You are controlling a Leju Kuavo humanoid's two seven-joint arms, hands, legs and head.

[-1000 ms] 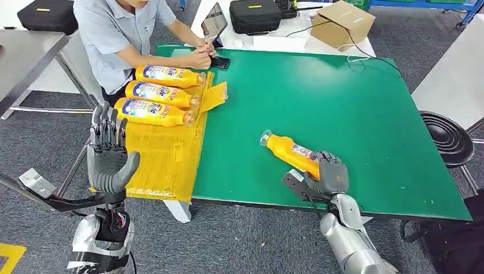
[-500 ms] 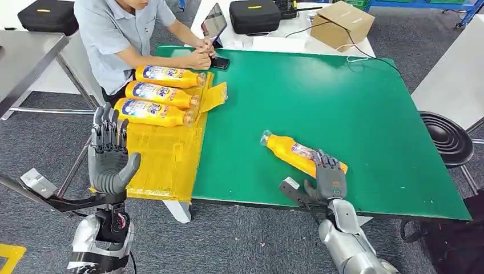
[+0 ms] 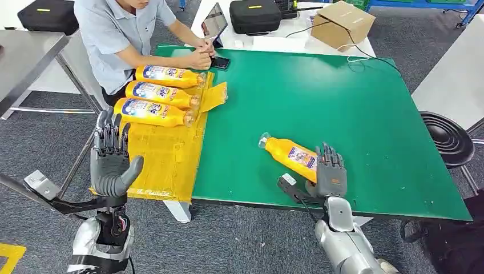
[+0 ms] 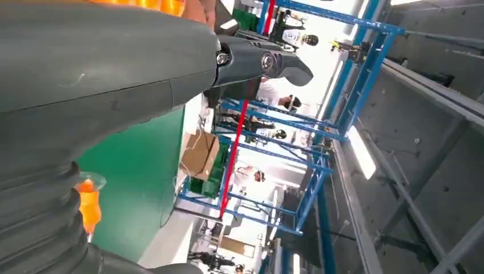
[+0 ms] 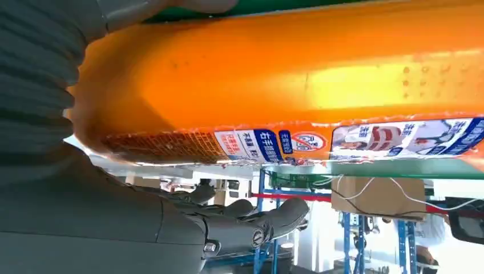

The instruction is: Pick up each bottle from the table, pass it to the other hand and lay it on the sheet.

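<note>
An orange bottle (image 3: 288, 153) with a blue-and-white label lies on its side on the green table (image 3: 319, 97), cap toward the far left. My right hand (image 3: 330, 171) stands at its base end near the front edge, fingers pointing level and thumb spread. In the right wrist view the bottle (image 5: 297, 85) lies between thumb and fingers (image 5: 251, 222), with a gap to the fingers. My left hand (image 3: 111, 162) is raised with fingers apart and holds nothing, at the left edge of the yellow sheet (image 3: 165, 160). Three bottles (image 3: 161, 93) lie side by side on the sheet's far end.
A person (image 3: 114, 34) sits at the table's far left corner, hands by a phone (image 3: 220, 61). A cardboard box (image 3: 342, 23), black cases and a tablet stand behind the table. A black stool (image 3: 451, 137) is to the right.
My right hand's fingers have uncurled from the bottle and now point straight out, level. The bottle shifted slightly to the left. The left hand sank a little.
</note>
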